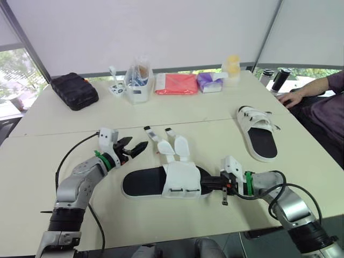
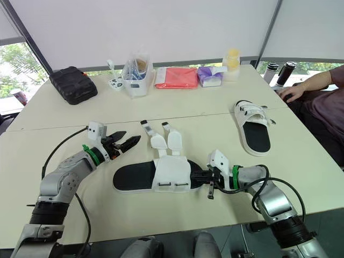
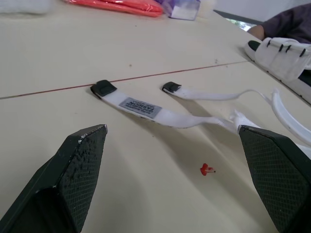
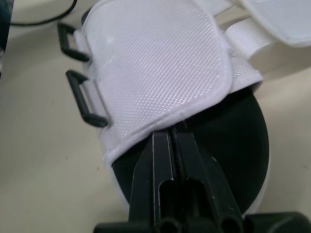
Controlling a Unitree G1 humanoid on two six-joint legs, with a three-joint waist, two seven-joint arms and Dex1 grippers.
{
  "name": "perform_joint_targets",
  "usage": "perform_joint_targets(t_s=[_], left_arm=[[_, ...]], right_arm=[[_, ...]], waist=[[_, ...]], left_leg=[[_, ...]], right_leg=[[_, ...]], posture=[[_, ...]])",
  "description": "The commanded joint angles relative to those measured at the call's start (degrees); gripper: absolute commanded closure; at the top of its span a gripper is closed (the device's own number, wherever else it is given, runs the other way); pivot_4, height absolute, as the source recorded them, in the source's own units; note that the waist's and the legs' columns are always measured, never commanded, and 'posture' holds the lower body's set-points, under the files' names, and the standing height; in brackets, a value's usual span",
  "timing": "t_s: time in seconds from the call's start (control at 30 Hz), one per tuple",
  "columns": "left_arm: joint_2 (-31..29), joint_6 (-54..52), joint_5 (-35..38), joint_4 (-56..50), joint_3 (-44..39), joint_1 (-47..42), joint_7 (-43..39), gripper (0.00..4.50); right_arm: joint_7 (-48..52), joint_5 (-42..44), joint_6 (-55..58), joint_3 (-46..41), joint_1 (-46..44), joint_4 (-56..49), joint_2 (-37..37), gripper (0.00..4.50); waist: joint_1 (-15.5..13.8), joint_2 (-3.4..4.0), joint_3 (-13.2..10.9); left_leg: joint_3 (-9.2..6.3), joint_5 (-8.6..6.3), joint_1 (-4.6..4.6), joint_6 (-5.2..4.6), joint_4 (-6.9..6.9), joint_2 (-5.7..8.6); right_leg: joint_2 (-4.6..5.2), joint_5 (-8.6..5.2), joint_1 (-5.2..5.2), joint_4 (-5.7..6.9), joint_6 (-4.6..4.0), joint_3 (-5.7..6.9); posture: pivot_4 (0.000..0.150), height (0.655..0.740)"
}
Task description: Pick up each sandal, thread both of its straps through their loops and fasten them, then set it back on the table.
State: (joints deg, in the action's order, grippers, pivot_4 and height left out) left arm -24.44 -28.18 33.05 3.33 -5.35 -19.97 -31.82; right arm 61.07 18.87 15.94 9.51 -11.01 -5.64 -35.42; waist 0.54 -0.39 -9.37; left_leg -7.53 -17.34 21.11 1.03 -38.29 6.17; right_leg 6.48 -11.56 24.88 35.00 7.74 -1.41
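- The near sandal (image 1: 145, 184) lies flat on the table (image 1: 48, 140) between the two arms. Its two straps (image 1: 161, 141) trail loose and unthreaded.
- The right tool (image 4: 171, 132) is pressed together, its tips at the edge of the white upper, over the black footbed.
- The left tool (image 1: 135, 145) is spread, just beside the straps.
- The sandal is probably light, with a springy sole and limp fabric straps. Pinch each strap near its dark tip and hold the sole by its rim.

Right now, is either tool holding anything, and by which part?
The right tool is shut on the near sandal, pinching the edge of its white upper at that end of the sole. The left tool is open, holding nothing.
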Motion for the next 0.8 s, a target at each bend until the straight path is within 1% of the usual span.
perform_joint_targets(t_s=[0.03, 0.1, 0.17, 0.3, 0.43, 0.53, 0.63, 0.7, 0.8], left_arm=[[0.20, 0.35, -0.81, -1.43, -0.67, -0.48, -0.72, 0.00], [0.31, 0.30, -1.14, -1.70, -0.71, -0.43, -0.73, 0.00], [0.33, 0.18, -1.24, -1.93, -0.90, -0.29, -0.82, 0.00], [0.71, -0.33, -1.38, -1.77, -1.00, 0.49, -0.86, 0.00], [0.07, -0.73, -1.85, -1.94, -0.13, 1.22, -2.20, 0.00], [-0.44, -1.13, -2.01, -2.05, 0.04, 1.56, -3.44, 0.00], [-1.19, -2.35, -1.67, -2.09, -0.10, 1.80, -5.19, 0.00], [-1.26, -4.13, -0.47, -2.32, -0.80, 1.80, -5.90, 0.00], [-1.16, -7.95, 2.38, -3.26, -2.19, 1.62, -6.63, 0.00]], right_arm=[[-0.77, 2.20, 2.97, 0.66, 0.57, -3.56, 2.00, 4.45], [-2.48, 7.08, 8.28, -2.21, 0.31, -5.34, 3.59, 4.45], [-3.31, 9.45, 11.33, -3.86, 0.52, -6.55, 4.05, 4.45], [-1.53, 4.43, 7.36, 0.39, 2.74, -6.69, 2.22, 4.45], [-1.16, -1.89, 1.61, 4.00, 1.22, -3.33, 1.93, 4.45], [-1.05, -3.75, -0.57, 4.75, 0.34, -1.19, 2.29, 4.45], [-0.39, -5.45, -2.65, 5.64, -0.25, 0.88, 2.17, 4.45], [-0.22, -5.64, -3.29, 5.67, -0.21, 1.58, 2.28, 4.45], [0.00, -6.00, -3.97, 5.79, -0.12, 2.18, 2.29, 4.45]], waist=[[0.18, 0.00, 0.00], [0.18, 0.00, 0.00], [0.05, 0.00, 0.00], [-0.18, 0.00, 0.00], [0.18, 0.00, 0.00], [0.22, -0.01, 0.01], [0.21, -0.03, 0.01], [0.18, -0.04, 0.01], [0.21, -0.06, 0.02]], left_leg=[[0.00, 0.00, -0.02, 0.00, 0.03, -0.01], [0.00, 0.00, -0.03, 0.00, 0.05, -0.02], [-0.01, -0.01, -0.03, -0.01, 0.06, -0.02], [-0.01, -0.07, -0.02, -0.11, 0.06, 0.01], [0.00, -0.06, -0.04, -0.10, 0.06, 0.00], [0.00, -0.06, -0.09, -0.10, 0.08, -0.02], [0.00, -0.08, -0.33, -0.14, 0.13, -0.03], [0.00, -0.11, -0.68, -0.17, 0.18, -0.03], [-0.01, -0.12, -0.73, -0.18, 0.18, -0.04]], right_leg=[[-0.01, 0.00, 0.00, 0.00, 0.00, -0.01], [-0.03, -0.01, 0.02, 0.00, -0.01, -0.01], [-0.02, -0.01, 0.02, 0.00, -0.02, -0.01], [0.00, -0.01, 0.01, -0.02, -0.02, -0.01], [-0.01, -0.01, 0.01, -0.01, -0.02, -0.01], [-0.04, -0.01, 0.00, 0.01, -0.02, -0.01], [-0.04, -0.01, -0.21, 0.01, -0.02, -0.01], [-0.04, -0.04, -0.53, -0.02, -0.04, -0.01], [-0.04, -0.05, -0.57, 0.00, -0.04, -0.01]], posture=[[0.150, 0.7400], [0.150, 0.7400], [0.150, 0.7400], [0.150, 0.7400], [0.150, 0.7400], [0.150, 0.7400], [0.150, 0.7400], [0.150, 0.7400], [0.150, 0.7400]])
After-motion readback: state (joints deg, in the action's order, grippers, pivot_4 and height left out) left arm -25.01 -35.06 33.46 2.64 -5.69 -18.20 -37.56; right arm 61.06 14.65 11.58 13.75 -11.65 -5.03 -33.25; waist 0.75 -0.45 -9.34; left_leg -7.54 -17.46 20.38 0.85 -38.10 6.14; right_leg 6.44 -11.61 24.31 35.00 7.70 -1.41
